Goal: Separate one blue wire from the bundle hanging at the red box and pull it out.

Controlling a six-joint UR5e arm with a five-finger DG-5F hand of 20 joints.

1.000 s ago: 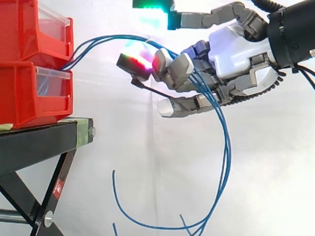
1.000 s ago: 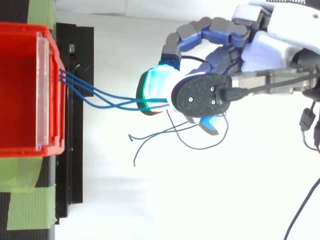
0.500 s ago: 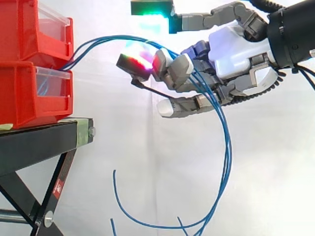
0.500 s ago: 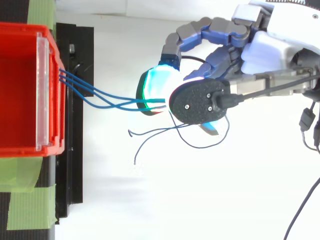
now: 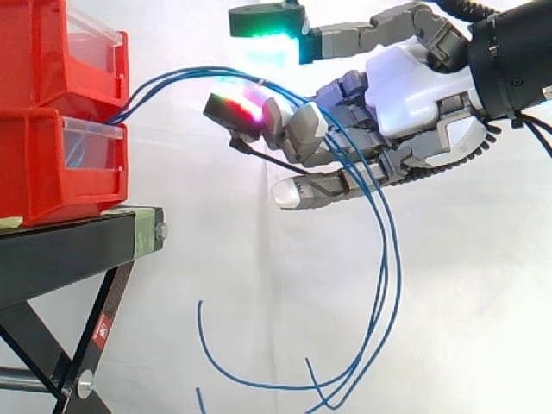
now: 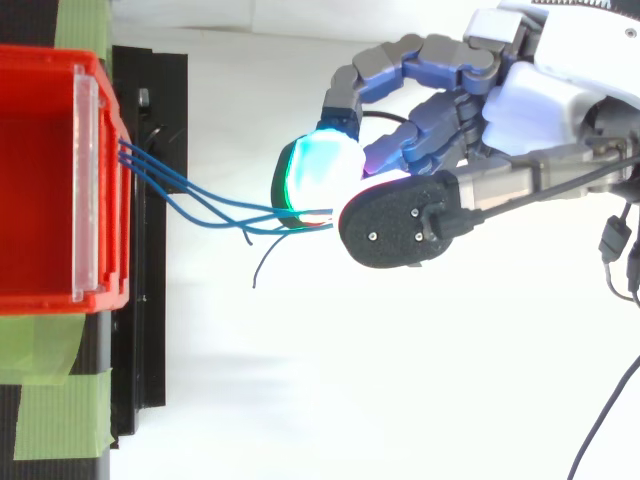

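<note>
The robot hand (image 5: pixel 412 84) stayed in place, and the blue wires' (image 5: pixel 138 93) hanging loops swung leftward.

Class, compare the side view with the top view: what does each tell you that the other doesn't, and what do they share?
Side view: two red bins stacked on the black stand, and the blue wires drooping in long loops under the hand. Top view: green tape on the stand, and the wires fanning apart at the bin's front. Both: wires running from bins into the hand's curled fingers.
</note>
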